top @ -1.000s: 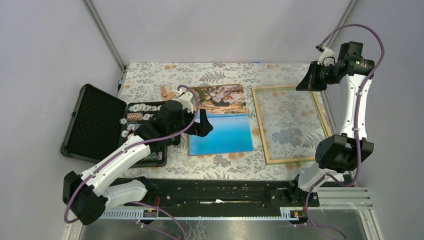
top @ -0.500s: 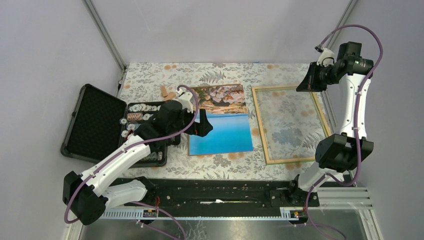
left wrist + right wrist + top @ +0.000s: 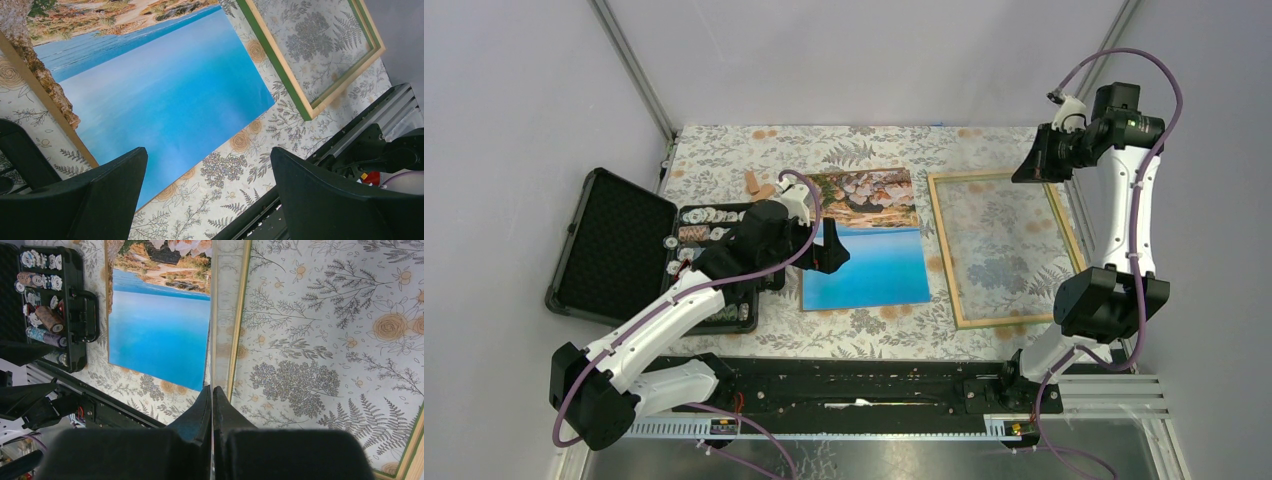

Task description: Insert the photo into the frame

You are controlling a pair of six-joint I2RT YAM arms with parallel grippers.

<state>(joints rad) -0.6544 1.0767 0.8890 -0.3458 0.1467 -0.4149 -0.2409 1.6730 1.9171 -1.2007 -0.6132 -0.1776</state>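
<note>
The photo lies face up mid-table, with blue sea near me and the rocky coast at the far end. It also shows in the left wrist view and the right wrist view. The frame lies flat to its right, its wood and green edge in the left wrist view. My left gripper hovers open and empty over the photo's left near part. My right gripper is raised over the frame's far right corner, shut on a thin clear sheet seen edge-on.
An open black case of poker chips stands at the left, its chip tray also in the right wrist view. A brown backing board's edge shows under the photo's left side. Small tan pieces lie behind the case. A black rail runs along the near edge.
My right gripper has shifted slightly to the left with the clear sheet. The left arm, the photo and the frame have not moved.
</note>
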